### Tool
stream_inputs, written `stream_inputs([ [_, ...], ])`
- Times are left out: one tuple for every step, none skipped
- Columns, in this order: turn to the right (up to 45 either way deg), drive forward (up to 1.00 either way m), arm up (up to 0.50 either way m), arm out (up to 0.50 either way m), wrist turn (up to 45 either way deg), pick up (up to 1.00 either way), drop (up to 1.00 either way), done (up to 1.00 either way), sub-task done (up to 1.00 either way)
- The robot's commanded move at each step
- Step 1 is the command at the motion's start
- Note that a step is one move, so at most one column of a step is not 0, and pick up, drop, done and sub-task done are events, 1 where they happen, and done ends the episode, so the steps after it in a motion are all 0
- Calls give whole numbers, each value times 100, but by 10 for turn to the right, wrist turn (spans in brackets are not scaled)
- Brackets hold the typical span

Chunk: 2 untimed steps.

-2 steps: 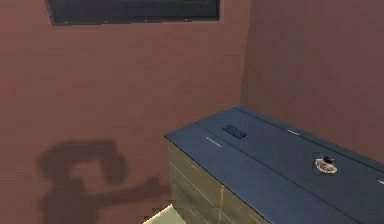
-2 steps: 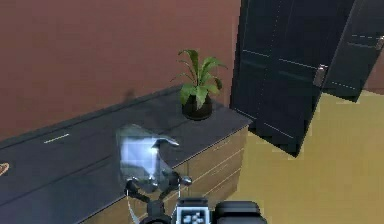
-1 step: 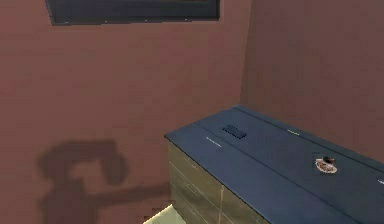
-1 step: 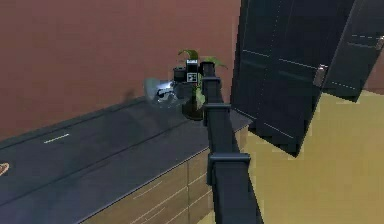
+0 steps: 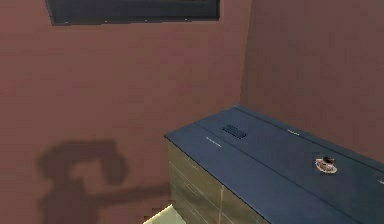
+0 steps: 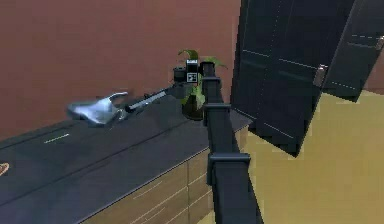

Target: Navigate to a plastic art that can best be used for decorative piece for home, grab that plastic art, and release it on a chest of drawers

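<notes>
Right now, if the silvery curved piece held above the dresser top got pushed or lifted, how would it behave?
The silvery piece looks rigid and moulded, so it probably keeps its shape. Its glossy finish suggests it may slide if set on the smooth dresser top. It is held in the gripper, so tipping seems unlikely, though its curves could let it rock once set down.

Chest of drawers [image 5: 265, 150] — against wall [image 5: 320, 60]

Dim, even light, seemingly from behind; soft grey shadow low on wall [image 5: 150, 90]
</notes>
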Motion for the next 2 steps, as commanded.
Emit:
stream_inputs([
  [0, 0, 0, 0, -300, 0, 0, 0, 0],
  [0, 0, -30, 0, 0, 0, 0, 0, 0],
])
